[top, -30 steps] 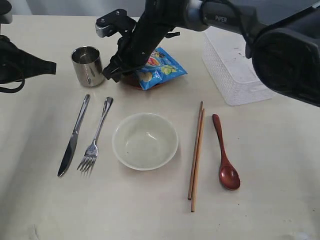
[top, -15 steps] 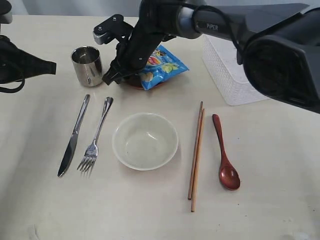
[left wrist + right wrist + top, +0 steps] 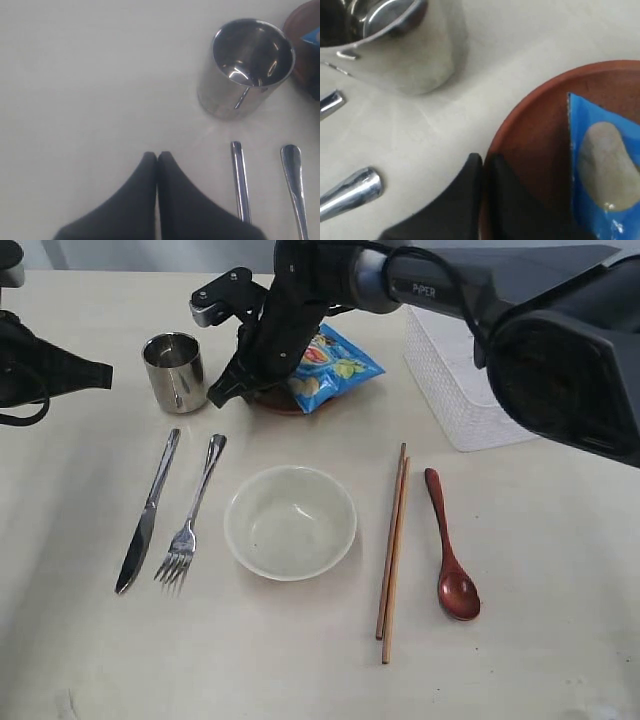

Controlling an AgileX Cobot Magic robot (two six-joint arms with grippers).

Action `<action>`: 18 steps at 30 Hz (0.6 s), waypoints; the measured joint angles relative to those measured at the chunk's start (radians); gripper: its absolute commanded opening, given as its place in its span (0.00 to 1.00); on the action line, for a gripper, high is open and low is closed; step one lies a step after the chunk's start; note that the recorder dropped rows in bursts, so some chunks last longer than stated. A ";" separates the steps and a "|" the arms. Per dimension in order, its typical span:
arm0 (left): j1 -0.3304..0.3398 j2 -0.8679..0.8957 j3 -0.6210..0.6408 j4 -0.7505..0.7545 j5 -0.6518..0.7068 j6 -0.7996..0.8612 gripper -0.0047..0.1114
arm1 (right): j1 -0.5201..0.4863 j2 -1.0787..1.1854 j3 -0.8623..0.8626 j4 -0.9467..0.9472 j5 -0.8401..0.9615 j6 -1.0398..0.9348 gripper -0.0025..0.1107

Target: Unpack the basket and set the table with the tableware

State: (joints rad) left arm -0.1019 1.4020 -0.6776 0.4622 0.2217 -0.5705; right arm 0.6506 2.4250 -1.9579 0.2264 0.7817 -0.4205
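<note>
My right gripper [image 3: 222, 395] reaches across to the small brown plate [image 3: 280, 403] and is shut on its rim [image 3: 492, 150]; a blue snack bag [image 3: 335, 365] lies on the plate. The steel cup [image 3: 174, 370] stands just left of it. Knife [image 3: 148, 512], fork [image 3: 192, 515], cream bowl [image 3: 290, 522], chopsticks [image 3: 393, 550] and red-brown spoon [image 3: 450, 550] lie in a row on the table [image 3: 540, 620]. The white basket [image 3: 460, 380] stands at the far right. My left gripper [image 3: 157, 155] is shut and empty, short of the cup [image 3: 247, 67].
The right arm spans the back of the table from the right, over the basket's near corner. The left arm rests at the left edge [image 3: 50, 370]. Knife handle [image 3: 241, 180] and fork handle [image 3: 295, 185] lie close beside the right gripper.
The right gripper has shifted the plate, with the snack bag on it, slightly to the right and toward the table's far side. The left arm has not moved.
</note>
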 measured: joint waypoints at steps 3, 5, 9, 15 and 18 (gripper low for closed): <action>0.000 0.000 0.000 0.000 0.000 0.000 0.04 | 0.000 -0.002 0.000 -0.011 0.007 0.039 0.02; 0.000 0.000 0.000 0.000 0.000 0.000 0.04 | 0.000 -0.004 -0.003 -0.028 0.021 0.064 0.02; 0.000 0.000 0.000 0.000 0.000 0.000 0.04 | 0.000 -0.011 -0.005 -0.074 0.061 0.100 0.02; 0.000 0.000 0.000 0.000 0.000 0.000 0.04 | 0.000 -0.012 -0.005 -0.118 0.102 0.114 0.02; 0.000 0.000 0.000 0.000 0.000 0.000 0.04 | 0.000 -0.015 -0.009 -0.125 0.105 0.116 0.02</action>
State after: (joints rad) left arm -0.1019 1.4020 -0.6776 0.4622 0.2217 -0.5705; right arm 0.6506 2.4104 -1.9670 0.1012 0.8862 -0.3046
